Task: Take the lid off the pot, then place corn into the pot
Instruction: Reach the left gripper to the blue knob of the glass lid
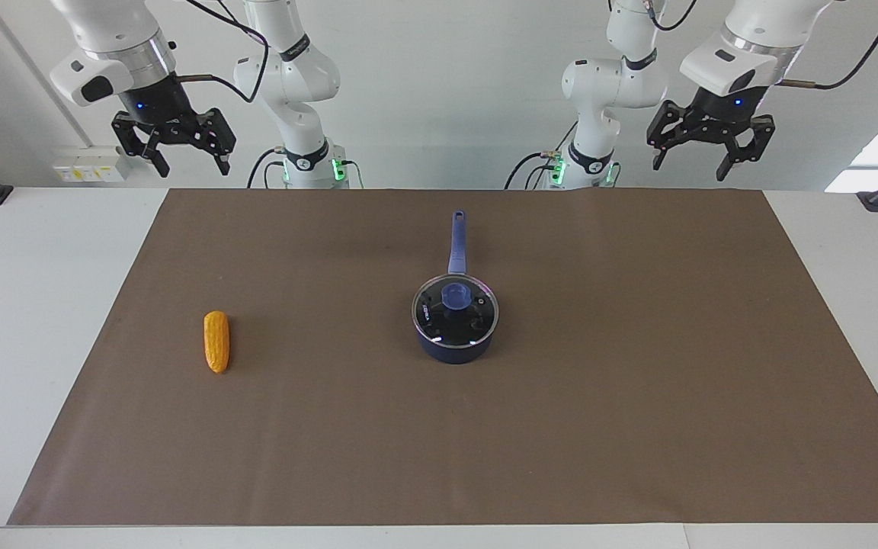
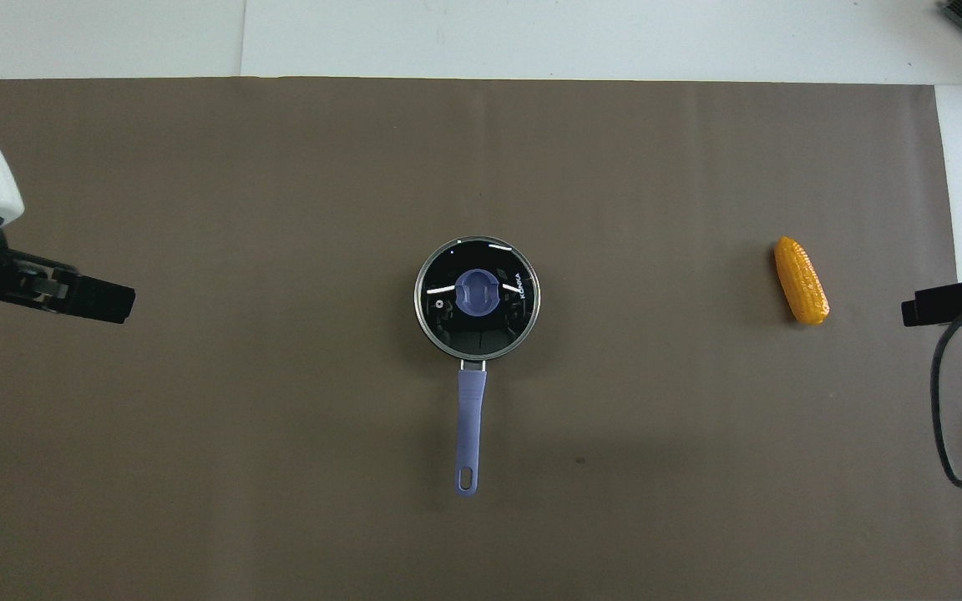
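on a white table (image 1: 35, 305) a brown mat (image 1: 599, 396) is spread, its edge nearest the robots lying just in front of the two arm bases, with a pale wall seen above them. at the mat's centre the pot (image 1: 455, 347) is set, its long blue handle (image 1: 456, 242) pointed toward the robots, and the lid (image 1: 455, 312) is seated on it, blue knob up. small white lettering is printed on the glass — it cannot be read with certainty. the corn (image 1: 216, 341) is laid toward the right arm's end, well apart from the pot. wide bare mat is left around both things. the left gripper (image 1: 709, 156) is held high over the mat's edge, fingers spread; the right gripper (image 1: 174, 152) is held likewise — fingers apart, nothing gripped.
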Available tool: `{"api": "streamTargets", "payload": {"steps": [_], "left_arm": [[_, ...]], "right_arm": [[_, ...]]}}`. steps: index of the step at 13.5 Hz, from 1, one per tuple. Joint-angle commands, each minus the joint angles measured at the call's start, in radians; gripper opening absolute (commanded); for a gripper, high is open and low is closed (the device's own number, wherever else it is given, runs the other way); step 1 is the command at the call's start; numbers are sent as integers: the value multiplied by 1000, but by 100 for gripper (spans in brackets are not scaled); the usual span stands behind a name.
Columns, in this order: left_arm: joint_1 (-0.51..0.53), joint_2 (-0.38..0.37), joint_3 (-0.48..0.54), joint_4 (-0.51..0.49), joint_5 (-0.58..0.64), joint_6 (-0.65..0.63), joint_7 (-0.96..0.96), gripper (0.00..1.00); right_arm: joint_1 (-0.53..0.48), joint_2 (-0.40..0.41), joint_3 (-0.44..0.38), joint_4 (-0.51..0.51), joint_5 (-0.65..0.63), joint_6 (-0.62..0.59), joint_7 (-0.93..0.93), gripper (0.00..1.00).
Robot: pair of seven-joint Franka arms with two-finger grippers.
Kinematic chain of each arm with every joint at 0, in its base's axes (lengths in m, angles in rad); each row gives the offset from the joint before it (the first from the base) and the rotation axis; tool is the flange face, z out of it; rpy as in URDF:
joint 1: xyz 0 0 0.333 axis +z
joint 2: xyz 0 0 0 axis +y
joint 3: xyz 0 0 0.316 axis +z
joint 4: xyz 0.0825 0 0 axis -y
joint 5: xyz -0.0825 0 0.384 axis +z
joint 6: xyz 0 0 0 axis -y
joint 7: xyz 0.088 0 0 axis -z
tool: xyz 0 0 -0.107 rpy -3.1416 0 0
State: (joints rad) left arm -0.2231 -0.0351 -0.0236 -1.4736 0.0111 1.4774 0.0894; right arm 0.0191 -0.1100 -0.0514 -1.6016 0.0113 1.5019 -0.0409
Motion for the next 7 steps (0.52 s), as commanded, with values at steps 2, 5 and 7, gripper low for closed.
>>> {"api": "streamTargets", "payload": {"steps": [2, 5, 7], "left_arm": [[-116, 1, 13, -95, -5, 130, -153, 100], [-206, 59, 13, -134, -5, 240, -250, 100], [-252, 116, 13, -133, -5, 317, -333, 100]], "right_arm": [[-5, -28, 1, -40, 1, 24, 19, 100], [-7, -54, 1, -87, -42, 96, 7, 100], [-14, -57, 1, -95, -42, 97, 12, 100]]}}
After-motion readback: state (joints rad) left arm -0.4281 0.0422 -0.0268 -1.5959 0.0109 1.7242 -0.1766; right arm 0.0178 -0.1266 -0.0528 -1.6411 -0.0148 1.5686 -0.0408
